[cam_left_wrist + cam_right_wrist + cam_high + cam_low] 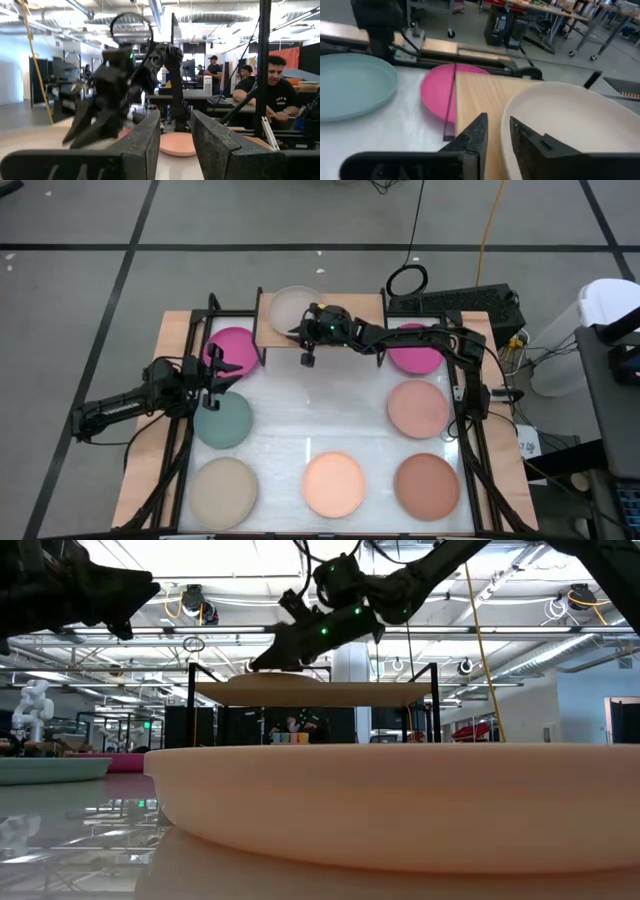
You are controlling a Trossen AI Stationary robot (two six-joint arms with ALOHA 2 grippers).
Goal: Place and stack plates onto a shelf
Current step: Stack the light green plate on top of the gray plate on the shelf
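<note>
A tan-beige plate (291,307) lies on the wooden top of the shelf (365,310) at the table's far edge. My right gripper (298,333) reaches over the shelf's near edge and is opening at this plate's near rim. My left gripper (228,372) hovers open between the left magenta plate (238,345) and the teal plate (222,422), touching nothing. Flat on the table lie the other magenta plate (412,350), partly under my right arm, the pale pink (417,408), grey-beige (225,490), peach-orange (333,483) and reddish-brown (427,483) plates. My right gripper's fingers stand apart around the tan-beige plate's rim (505,120) on its near side, one finger (476,131) outside over the shelf top and the other (527,140) over the plate's hollow. The fingers slant down from the near right. The plate's underside rests on the shelf.
The shelf's black legs (433,700) stand on the far part of the table, and black frame rails (180,450) run along both table sides. The right half of the shelf top is bare. People sit at desks beyond the table (272,85).
</note>
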